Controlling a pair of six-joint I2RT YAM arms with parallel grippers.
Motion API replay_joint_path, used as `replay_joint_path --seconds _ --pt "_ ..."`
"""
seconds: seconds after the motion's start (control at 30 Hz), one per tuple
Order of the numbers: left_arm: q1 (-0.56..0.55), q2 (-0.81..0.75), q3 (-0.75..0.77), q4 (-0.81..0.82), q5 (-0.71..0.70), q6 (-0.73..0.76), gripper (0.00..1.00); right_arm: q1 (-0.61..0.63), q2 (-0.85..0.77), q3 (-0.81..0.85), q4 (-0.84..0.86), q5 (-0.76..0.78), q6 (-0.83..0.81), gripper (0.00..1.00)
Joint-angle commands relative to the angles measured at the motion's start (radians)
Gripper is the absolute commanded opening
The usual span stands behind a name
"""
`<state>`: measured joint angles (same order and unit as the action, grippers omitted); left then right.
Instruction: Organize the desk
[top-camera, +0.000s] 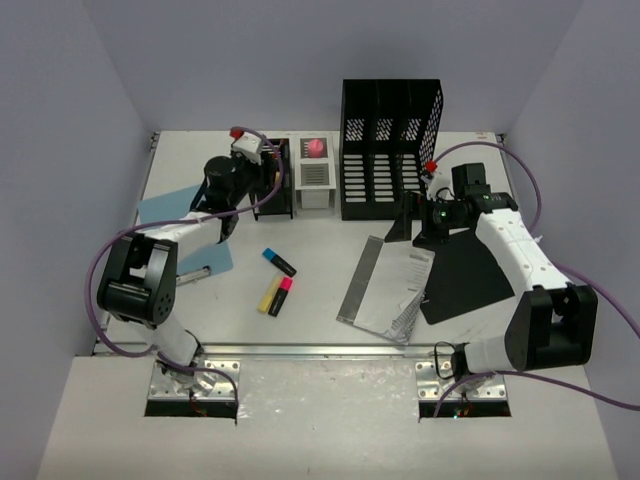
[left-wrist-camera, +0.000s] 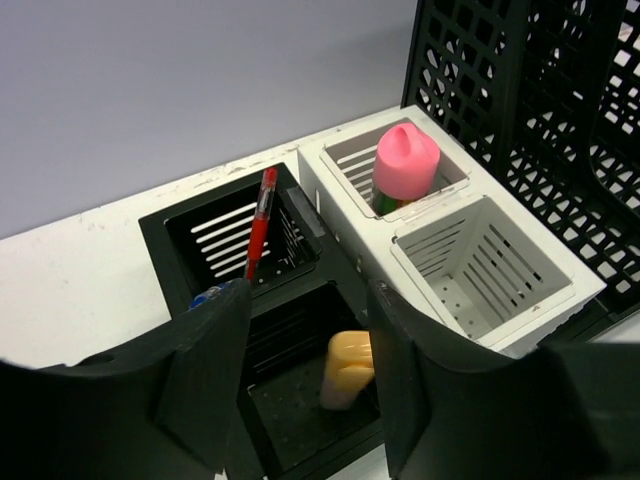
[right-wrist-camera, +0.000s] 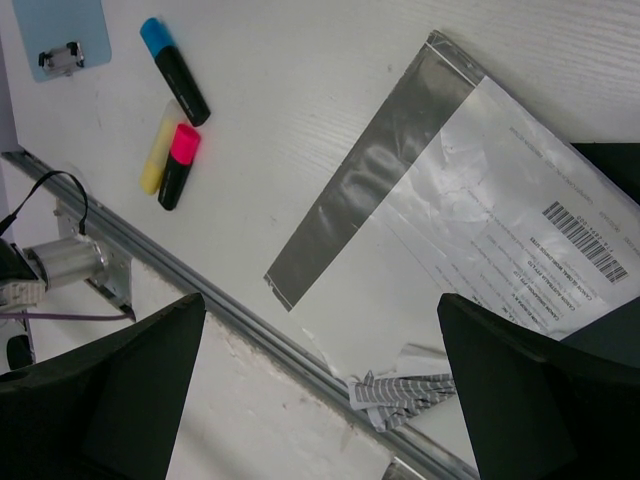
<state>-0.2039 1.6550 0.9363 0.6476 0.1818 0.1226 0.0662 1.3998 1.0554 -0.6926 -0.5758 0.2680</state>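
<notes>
The left gripper's (left-wrist-camera: 305, 300) fingers hide part of the black pen holder (left-wrist-camera: 160, 230); its jaws stand apart, holding nothing, over a pale orange thing (left-wrist-camera: 348, 368) that is hard to identify; the left arm reaches across the desk (top-camera: 330, 245) to its far left; the right gripper (right-wrist-camera: 322, 310) is spread wide and empty above a plastic sleeve (right-wrist-camera: 450, 230).

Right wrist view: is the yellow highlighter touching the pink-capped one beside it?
Touching. The right wrist view shows the yellow highlighter and the pink-capped highlighter lying side by side, with no gap visible between their barrels.
</notes>
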Motion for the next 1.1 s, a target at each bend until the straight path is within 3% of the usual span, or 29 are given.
replay_joint_path --seconds 0.0,0.13,0.2,0.27,0.33,0.37,0.4,0.43,0.47,0.5,0.53,0.57,0.67,0.73,0.83,1.07 --pt "0.032 -0.064 0.036 0.027 0.045 -0.018 0.50 0.001 -0.007 0.045 0.002 0.004 -0.015 0.99" --pt "0.054 -0.126 0.062 -0.041 0.114 0.035 0.54 0.001 -0.016 0.045 0.004 0.001 -0.012 0.99" --pt "0.063 -0.190 0.067 -0.119 0.238 0.177 0.53 0.001 -0.025 0.043 0.001 -0.004 -0.015 0.99" --pt "0.089 -0.247 0.053 -0.186 0.523 0.321 0.49 0.001 -0.033 0.038 0.002 -0.002 -0.018 0.99" --pt "0.142 -0.326 0.044 -0.447 0.815 0.680 0.53 0.001 -0.044 0.029 0.005 -0.002 -0.021 0.99" --pt "0.143 -0.346 0.103 -0.605 0.844 1.024 0.54 0.001 -0.048 0.028 0.005 -0.007 -0.024 0.99" --pt "0.141 -0.347 0.137 -0.983 0.872 1.227 0.55 0.001 -0.053 0.017 0.007 -0.006 -0.024 0.99" --pt "0.141 -0.342 0.169 -1.161 0.877 1.406 0.57 0.001 -0.053 0.015 0.010 -0.009 -0.024 0.99" --pt "0.141 -0.328 0.211 -1.312 0.865 1.592 0.57 0.001 -0.055 0.011 0.015 -0.009 -0.024 0.99" --pt "0.141 -0.321 0.222 -1.564 0.836 1.892 0.58 0.001 -0.053 0.002 0.016 -0.010 -0.023 0.99" --pt "0.141 -0.314 0.226 -1.676 0.762 2.030 0.59 0.001 -0.053 -0.001 0.021 -0.015 -0.023 0.99" --pt "0.141 -0.307 0.220 -1.836 0.716 2.285 0.59 0.001 -0.053 -0.008 0.024 -0.018 -0.018 0.99" --pt "0.143 -0.333 0.158 -1.936 0.567 2.576 0.58 0.001 -0.047 -0.011 0.024 -0.029 -0.013 0.99" --pt "0.127 -0.353 0.115 -1.910 0.507 2.609 0.57 0.001 -0.047 -0.012 0.030 -0.030 -0.013 0.99" --pt "0.002 -0.359 0.104 -1.892 0.441 2.611 0.56 0.001 -0.047 -0.024 0.031 -0.030 -0.015 0.99" --pt "-0.212 -0.405 -0.019 -1.855 0.401 2.602 0.54 0.001 -0.047 -0.047 0.028 -0.036 -0.029 0.99"
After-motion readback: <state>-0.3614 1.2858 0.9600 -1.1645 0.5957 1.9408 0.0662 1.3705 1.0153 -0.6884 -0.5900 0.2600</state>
